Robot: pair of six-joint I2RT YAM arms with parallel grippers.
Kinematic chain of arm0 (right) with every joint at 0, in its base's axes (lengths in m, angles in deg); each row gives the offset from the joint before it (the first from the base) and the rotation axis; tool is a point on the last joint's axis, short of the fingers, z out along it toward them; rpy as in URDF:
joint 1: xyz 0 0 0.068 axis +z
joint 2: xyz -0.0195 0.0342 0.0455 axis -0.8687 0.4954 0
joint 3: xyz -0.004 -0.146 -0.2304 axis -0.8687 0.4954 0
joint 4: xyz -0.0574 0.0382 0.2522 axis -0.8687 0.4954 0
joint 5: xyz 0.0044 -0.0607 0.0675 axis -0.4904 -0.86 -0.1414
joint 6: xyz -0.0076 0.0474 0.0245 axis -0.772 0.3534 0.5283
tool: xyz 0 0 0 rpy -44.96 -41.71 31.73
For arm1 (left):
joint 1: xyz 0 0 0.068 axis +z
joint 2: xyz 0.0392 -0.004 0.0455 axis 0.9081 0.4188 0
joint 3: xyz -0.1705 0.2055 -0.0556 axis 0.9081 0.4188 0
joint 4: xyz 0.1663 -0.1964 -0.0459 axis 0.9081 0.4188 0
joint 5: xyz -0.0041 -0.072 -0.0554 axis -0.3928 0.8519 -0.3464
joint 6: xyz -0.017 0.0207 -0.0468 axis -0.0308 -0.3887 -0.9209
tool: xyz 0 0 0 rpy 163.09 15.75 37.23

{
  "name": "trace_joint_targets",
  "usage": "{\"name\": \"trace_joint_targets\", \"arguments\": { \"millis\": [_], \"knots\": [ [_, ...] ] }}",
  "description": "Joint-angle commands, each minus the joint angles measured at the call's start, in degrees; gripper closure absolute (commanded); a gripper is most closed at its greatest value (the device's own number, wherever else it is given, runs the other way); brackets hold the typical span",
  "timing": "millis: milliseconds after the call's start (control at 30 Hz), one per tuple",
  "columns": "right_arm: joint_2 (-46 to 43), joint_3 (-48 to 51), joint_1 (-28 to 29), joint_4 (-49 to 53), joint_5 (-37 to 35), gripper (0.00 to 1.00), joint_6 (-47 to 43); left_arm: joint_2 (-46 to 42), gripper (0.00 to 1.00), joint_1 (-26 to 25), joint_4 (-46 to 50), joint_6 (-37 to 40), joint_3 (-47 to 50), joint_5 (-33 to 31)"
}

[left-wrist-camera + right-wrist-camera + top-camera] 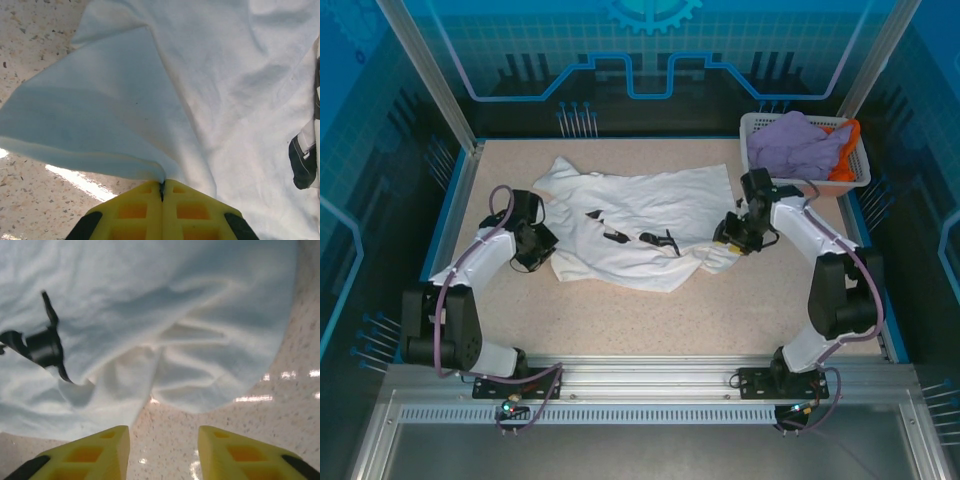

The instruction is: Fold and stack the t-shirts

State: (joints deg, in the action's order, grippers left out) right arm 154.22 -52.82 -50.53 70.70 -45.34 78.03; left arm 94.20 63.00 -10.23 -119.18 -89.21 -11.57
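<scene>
You are holding the left gripper [161, 186] fully closed, its fingers pinching a fold at the edge of the white t-shirt [225, 100], which is tenting up and fanning away ahead of the fingertips. In my judgement that grip is anchoring one side for a fold. You are presenting the right gripper [163, 432] partly open and carrying nothing, low over the speckled table [300, 405]. A rumpled corner of the same shirt is lying just ahead of its fingertips, seemingly lined up for a second pinch. The lavender t-shirt [795, 145] and orange t-shirt [850, 135] are sitting in the white basket [750, 122], well beyond the right gripper, not yet folded.
</scene>
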Motion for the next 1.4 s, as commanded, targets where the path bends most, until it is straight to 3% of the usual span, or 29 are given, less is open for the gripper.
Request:
{"name": "trace_joint_targets", "arguments": {
  "millis": [0,267,467,567,667,867,1067,1233,1333,1367],
  "knots": [
    [1.73,6.17,0.62,-2.69,4.58,0.54,4.50,-0.61,1.00,0.21,0.42,0.15,1.40,0.69],
    [9.07,6.16,2.27,-7.96,2.60,0.60,7.64,-2.24,1.00,0.21,1.05,0.09,3.00,0.59],
    [13.30,3.99,2.23,-7.47,0.65,0.77,6.25,-2.36,1.00,0.23,1.41,0.52,2.62,0.68],
    [12.39,3.47,2.23,-6.88,-0.99,0.93,5.87,-2.32,1.00,0.19,1.69,1.04,1.83,0.45],
    [9.87,2.58,2.09,-5.42,-1.72,1.00,4.93,-1.76,1.00,0.16,2.25,2.18,0.51,-0.32],
    [5.64,-2.45,-1.11,-1.67,3.95,1.00,5.35,0.10,1.00,-0.04,4.80,6.81,-3.74,-4.30],
    [9.40,-12.40,-9.23,0.52,19.29,1.00,7.59,3.36,1.00,-0.45,7.65,11.03,-8.68,-8.45],
    [17.16,-23.20,-11.36,0.87,17.13,0.99,10.65,7.85,1.00,-0.61,8.50,12.75,-12.53,-9.27],
    [24.27,-31.40,-11.01,4.41,15.48,0.64,10.51,10.11,1.00,-0.81,8.59,12.51,-14.03,-8.23],
    [25.63,-33.16,-10.93,6.27,13.81,0.56,10.06,10.65,1.00,-1.13,8.61,12.41,-14.37,-8.04]
  ]
}}
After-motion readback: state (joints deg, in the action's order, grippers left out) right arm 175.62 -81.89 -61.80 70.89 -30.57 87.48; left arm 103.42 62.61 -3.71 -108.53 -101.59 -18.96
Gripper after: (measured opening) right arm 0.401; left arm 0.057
